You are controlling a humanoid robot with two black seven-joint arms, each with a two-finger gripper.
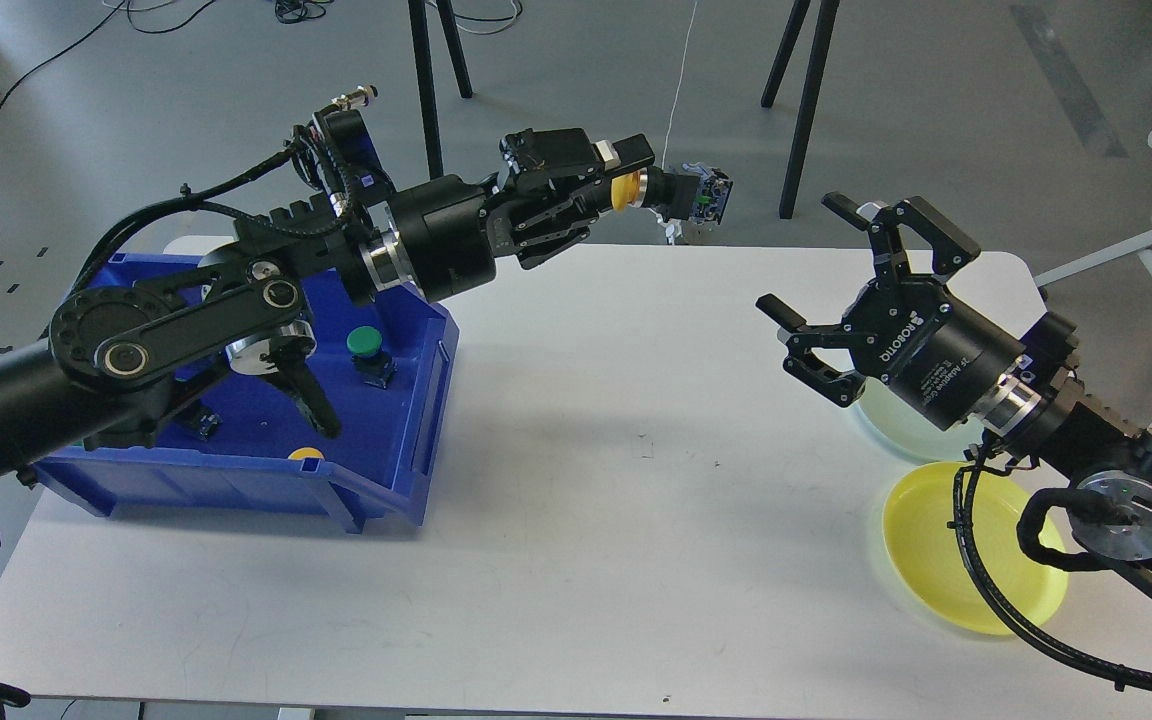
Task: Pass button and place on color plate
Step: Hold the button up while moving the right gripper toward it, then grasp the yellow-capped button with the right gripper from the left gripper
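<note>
White table (576,480), two arms above it. Left pincer (616,175): raised over the far edge of the table, pinching a yellow button (624,192) whose black body points toward the right side. Right pincer (851,290): fingers spread, holding nothing, hanging above the right part of the table. Blue bin (406,440): near the left edge, holding a green button (368,345) and another yellow button (306,454) at its front wall. Yellow plate (936,545): near the right front corner. Pale green plate (891,430): just behind it, partly hidden by the right arm.
</note>
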